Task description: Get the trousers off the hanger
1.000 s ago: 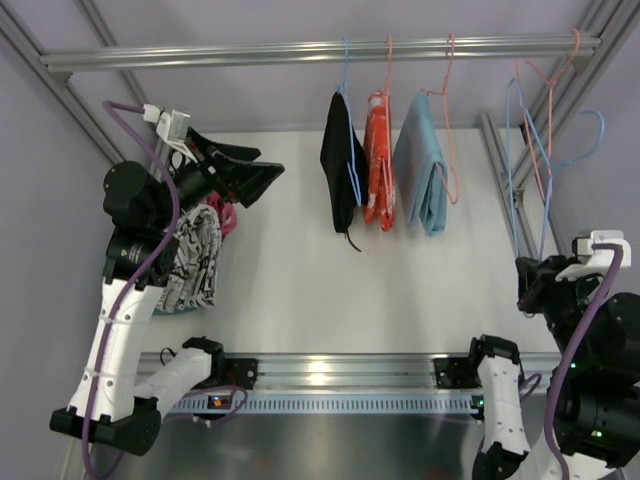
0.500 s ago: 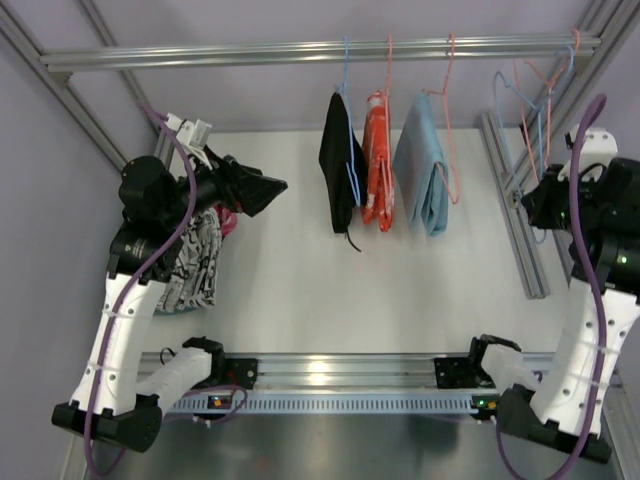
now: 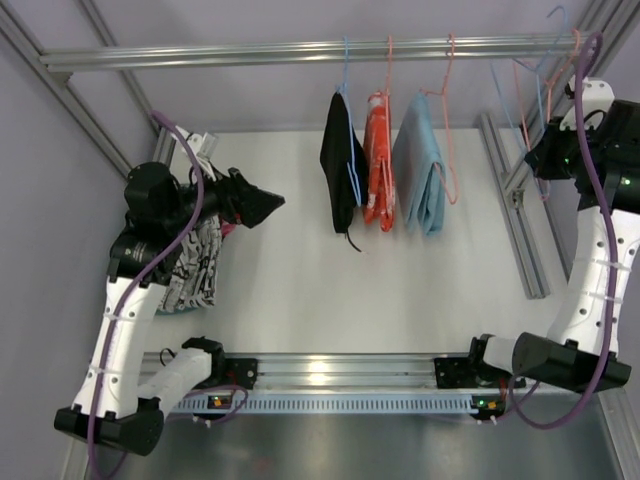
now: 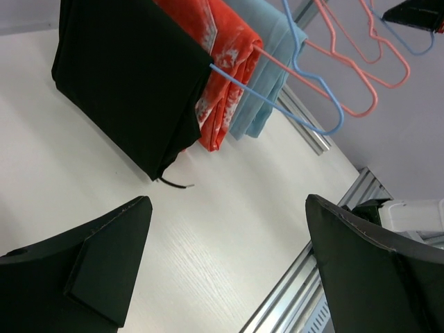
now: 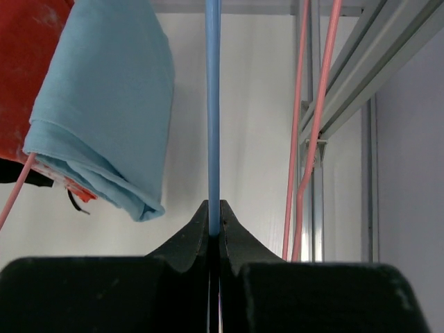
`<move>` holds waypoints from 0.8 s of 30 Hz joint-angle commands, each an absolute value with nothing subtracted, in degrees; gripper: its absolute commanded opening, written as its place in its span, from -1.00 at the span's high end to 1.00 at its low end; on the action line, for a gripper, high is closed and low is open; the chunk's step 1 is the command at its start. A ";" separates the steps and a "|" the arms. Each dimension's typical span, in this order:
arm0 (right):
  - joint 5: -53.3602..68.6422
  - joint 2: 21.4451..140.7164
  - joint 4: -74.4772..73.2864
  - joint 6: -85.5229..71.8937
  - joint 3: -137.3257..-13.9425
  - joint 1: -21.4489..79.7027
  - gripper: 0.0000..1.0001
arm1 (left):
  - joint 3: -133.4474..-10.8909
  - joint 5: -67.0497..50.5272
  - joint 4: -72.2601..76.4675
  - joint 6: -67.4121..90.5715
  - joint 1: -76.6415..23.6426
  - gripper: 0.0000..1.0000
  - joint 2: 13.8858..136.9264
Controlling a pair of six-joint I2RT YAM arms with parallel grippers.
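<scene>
Blue hanger [image 5: 213, 104], bare and pinched in my shut right gripper [image 5: 214, 208], has climbed to the rail [image 3: 250, 52] at 2 o'clock; my left gripper [image 4: 223, 208] gapes wide toward the hanging black pair [image 4: 132, 90], freed printed trousers [image 3: 195, 262] lying at 9 o'clock.

One rail [image 3: 300, 50] carries three hanging garments: one black garment [image 3: 338, 165], one orange garment [image 3: 380, 175] and one light-blue garment [image 3: 420, 170]. Three loaded hangers [image 3: 346, 70] bear them, one blue and two pink. At the right are bare hangers: one blue hanger [image 5: 213, 104] and at least one pink hanger [image 5: 299, 104]; their wires overlap, so the full count is unclear. At least three folded garments lie on the counter [image 3: 400, 290]: one black-and-white printed, one pink and one teal. There are two arms and two pincers: one left pincer [image 4: 229, 205] and one right pincer [image 5: 214, 208].
</scene>
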State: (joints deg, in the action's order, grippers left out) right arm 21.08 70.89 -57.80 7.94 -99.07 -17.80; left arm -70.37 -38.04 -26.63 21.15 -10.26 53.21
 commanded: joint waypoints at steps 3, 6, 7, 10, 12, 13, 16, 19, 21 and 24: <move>23.99 73.91 -52.74 10.37 -99.41 -18.54 1.00 | -70.57 -38.32 -32.60 17.49 -9.14 -0.97 54.58; 24.34 73.48 -50.98 10.90 -96.16 -18.54 1.00 | -70.49 -37.97 -34.62 16.00 -8.53 -0.97 54.76; 24.35 72.95 -50.63 10.90 -95.37 -18.54 1.00 | -70.40 -37.62 -35.06 15.65 -8.35 -0.97 54.67; 24.17 71.46 -49.92 12.03 -91.94 -18.55 1.00 | -69.87 -37.09 -37.26 14.68 -7.56 -0.97 54.58; 23.47 70.49 -49.22 12.74 -89.23 -18.55 1.00 | -69.18 -36.48 -38.14 14.77 -7.21 -0.97 54.58; 23.29 69.71 -48.96 12.83 -88.43 -18.63 1.00 | -68.91 -36.47 -39.45 14.68 -7.03 -0.97 54.84; 23.64 68.12 -48.61 13.18 -85.79 -18.63 1.00 | -68.82 -37.09 -42.09 13.80 -6.24 -0.97 55.90; 23.99 66.45 -48.78 13.18 -84.29 -18.55 0.85 | -69.17 -36.92 -44.02 13.10 -5.36 -0.97 56.86; 24.17 65.66 -49.83 12.92 -84.46 -18.54 0.59 | -70.13 -35.17 -45.17 12.66 -5.27 -0.97 58.17; 24.87 63.73 -52.55 12.92 -86.13 -18.55 0.04 | -72.68 -32.79 -49.12 10.64 -5.10 -0.97 61.07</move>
State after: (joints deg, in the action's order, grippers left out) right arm 23.53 66.65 -50.65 11.94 -84.33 -17.82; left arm -69.49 -35.55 -44.95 13.19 -5.56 58.76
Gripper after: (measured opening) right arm 0.390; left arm 0.985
